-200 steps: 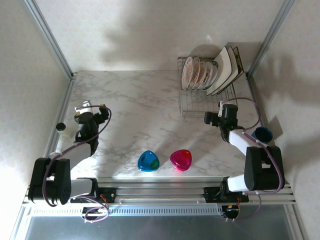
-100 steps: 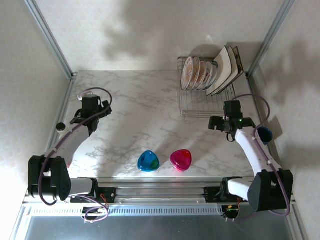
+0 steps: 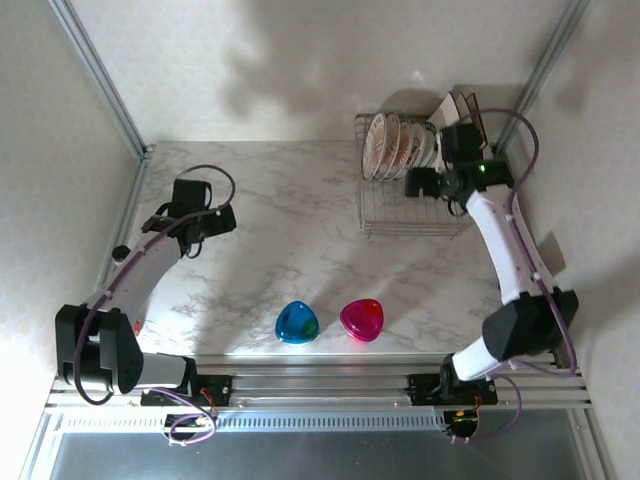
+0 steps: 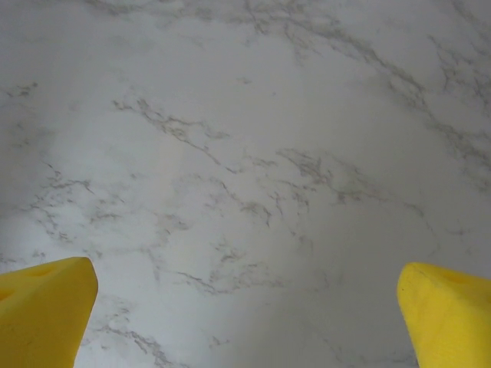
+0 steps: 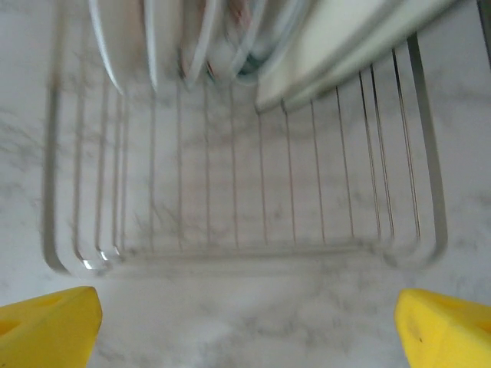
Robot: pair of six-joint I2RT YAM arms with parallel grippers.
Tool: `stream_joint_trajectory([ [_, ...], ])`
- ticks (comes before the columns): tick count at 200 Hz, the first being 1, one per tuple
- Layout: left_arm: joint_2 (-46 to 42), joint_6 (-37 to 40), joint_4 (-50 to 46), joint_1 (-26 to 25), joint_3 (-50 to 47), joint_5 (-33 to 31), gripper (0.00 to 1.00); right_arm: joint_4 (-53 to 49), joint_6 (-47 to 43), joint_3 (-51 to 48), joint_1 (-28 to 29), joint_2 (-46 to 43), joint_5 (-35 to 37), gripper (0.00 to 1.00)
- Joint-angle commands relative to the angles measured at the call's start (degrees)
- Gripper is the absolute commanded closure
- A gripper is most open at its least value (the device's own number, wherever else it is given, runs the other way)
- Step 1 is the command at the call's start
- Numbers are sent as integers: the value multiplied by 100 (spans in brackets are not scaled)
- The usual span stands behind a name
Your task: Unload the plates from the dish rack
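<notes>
Several round patterned plates (image 3: pixel 392 145) stand on edge in the dish rack (image 3: pixel 400 218) at the far right of the marble table (image 3: pixel 280 200), with square cream plates (image 5: pixel 345 46) leaning just beside them. Above the rack's near part hovers the right gripper (image 3: pixel 418 183), jaws wide apart and holding nothing. Well apart from it, over plain marble, the left gripper (image 3: pixel 213 221) hangs with jaws likewise spread and nothing between them.

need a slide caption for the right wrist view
Open right pincer facing the wire dish rack, plates standing on edge at its far end.
</notes>
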Motion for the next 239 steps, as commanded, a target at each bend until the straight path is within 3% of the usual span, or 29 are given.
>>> stream_joint_trajectory([
  [1, 108, 262, -528, -87, 289, 2, 0, -461, -434, 1326, 249, 995, 323, 3],
  [73, 366, 611, -781, -92, 772, 309, 0, -1691, -680, 6043, 629, 4285, 500, 6],
  [113, 628, 764, -986, -90, 1037, 166, 1, -349, -566, 5337, 790, 4392, 534, 11],
  [140, 660, 778, -895, -91, 1014, 188, 0, -84, -476, 5802, 792, 4888, 631, 25],
  [167, 671, 795, -870, -95, 929, 205, 0, 128, -419, 5994, 805, 5183, 843, 33],
  [239, 671, 856, -835, -91, 867, 269, 0, 631, -191, 6044, 838, 5519, 1437, 40],
])
